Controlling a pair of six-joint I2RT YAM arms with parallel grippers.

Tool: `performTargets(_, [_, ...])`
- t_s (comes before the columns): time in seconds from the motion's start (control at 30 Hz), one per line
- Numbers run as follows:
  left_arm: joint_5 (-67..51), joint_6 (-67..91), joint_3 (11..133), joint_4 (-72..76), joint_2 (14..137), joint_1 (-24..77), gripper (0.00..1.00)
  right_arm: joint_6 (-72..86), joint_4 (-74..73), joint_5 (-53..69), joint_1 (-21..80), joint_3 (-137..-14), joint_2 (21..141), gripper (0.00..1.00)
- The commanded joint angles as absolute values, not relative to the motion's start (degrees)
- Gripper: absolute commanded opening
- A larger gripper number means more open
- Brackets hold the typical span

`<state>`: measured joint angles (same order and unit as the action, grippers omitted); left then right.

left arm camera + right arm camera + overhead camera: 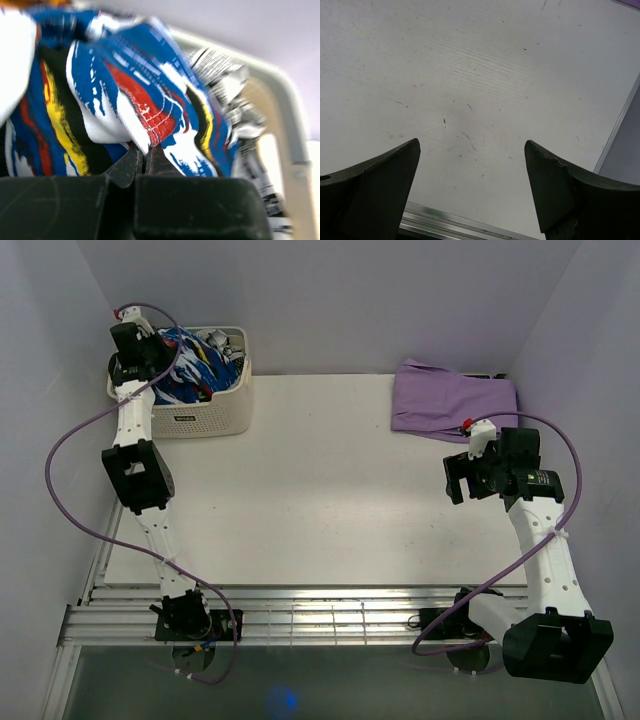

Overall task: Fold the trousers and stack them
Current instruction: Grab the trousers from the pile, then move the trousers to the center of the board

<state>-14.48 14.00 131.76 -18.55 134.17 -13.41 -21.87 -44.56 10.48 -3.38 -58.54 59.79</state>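
Trousers [150, 100], one pair in one basket [215, 420], pinched by left fingers [131, 169].

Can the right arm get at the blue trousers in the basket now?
Probably not: the trousers lie in the basket at the far left, across the table from the right gripper.

Soft, bright light is being spread evenly; only faint shadows are being cast. Ahead of the left gripper [145, 156], the trousers [150, 100] and basket rim [290, 115] are being blurred. Under the right gripper [471, 145], the table [470, 75] is being shown sharply.
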Motion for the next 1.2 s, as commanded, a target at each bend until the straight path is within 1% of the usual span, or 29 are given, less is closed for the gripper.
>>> performTargets(0.0, [-19.51, 20.2, 135.44, -3.03, 122.8, -12.57, 0.0, -22.06, -43.33, 11.42, -3.6, -59.59, 59.77, 0.9])
performTargets(0.07, [-18.9, 22.31, 135.0, 2.25, 118.14, -12.66, 0.0, -21.97, -43.07, 12.04, -3.6, -59.59, 59.59, 0.9])
performTargets(0.1, [-18.46, 24.67, 134.65, 7.77, 116.65, -12.57, 0.0, -22.06, -42.98, 12.56, -3.6, -59.68, 59.42, 0.9])
performTargets(0.17, [-17.15, 27.23, 135.52, 12.37, 113.31, -12.66, 0.0, -21.97, -42.89, 13.01, -3.6, -59.59, 59.24, 0.9])
performTargets(0.23, [-15.21, 30.48, 138.24, 17.91, 112.42, -12.57, 0.0, -21.97, -42.45, 13.53, -3.6, -59.15, 58.8, 0.9])
performTargets(0.27, [-14.6, 31.19, 142.08, 20.63, 112.41, -12.57, 0.0, -21.97, -42.28, 13.71, -3.6, -58.98, 58.62, 0.9])
performTargets(0.37, [-12.31, 32.96, 145.8, 25.12, 110.49, -12.48, 0.0, -21.97, -41.92, 14.15, -3.6, -58.62, 57.83, 0.9])
performTargets(0.53, [-11.6, 34.27, 143.0, 30.58, 103.11, -12.39, 0.0, -21.97, -41.31, 14.94, -3.6, -58.27, 56.6, 0.9])
performTargets(0.67, [-16.07, 40.05, 138.7, 32.43, 96.96, -12.48, 0.0, -21.62, -41.13, 15.64, -3.6, -58.45, 56.43, 0.9])
performTargets(0.83, [-24.68, 50.6, 124.03, 34.98, 86.86, -12.48, 0.0, -21.36, -40.78, 17.4, -3.6, -58.8, 56.69, 0.9])
performTargets(0.87, [-30.35, 52.97, 122.36, 37.33, 86.14, -12.39, 0.0, -21.36, -40.87, 17.92, -3.6, -58.71, 56.69, 0.9])
performTargets(0.93, [-36.27, 60.01, 117.8, 39.37, 84.91, -11.96, 0.0, -21.45, -40.87, 19.24, -3.6, -58.71, 56.78, 0.9])
performTargets(0.97, [-40.91, 61.77, 115.77, 39.37, 83.51, -10.04, 0.0, -21.53, -40.78, 19.68, -3.6, -58.71, 56.86, 0.9])
performTargets(1.0, [-43.04, 62.31, 113.23, 39.37, 82.45, -8.45, 0.0, -21.62, -40.78, 20.64, -3.6, -58.8, 56.95, 0.9])
performTargets(1.03, [-44.98, 60.23, 106.5, 39.2, 81.05, -6.18, 0.0, -21.62, -40.87, 21.09, -3.52, -58.97, 57.13, 0.9])
performTargets(1.07, [-48.65, 58.29, 103.04, 37.81, 78.69, -1.37, 0.0, -21.62, -40.96, 21.53, -3.52, -58.97, 57.56, 0.9])
performTargets(1.13, [-53.06, 52.16, 96.54, 35.43, 77.17, 3.58, 0.0, -21.71, -41.65, 22.58, -3.52, -59.76, 58.27, 0.9])
performTargets(1.17, [-54.83, 50.64, 89.63, 31.94, 76.3, 6.91, 0.0, -21.88, -42.01, 22.94, -3.52, -60.11, 59.05, 0.9])
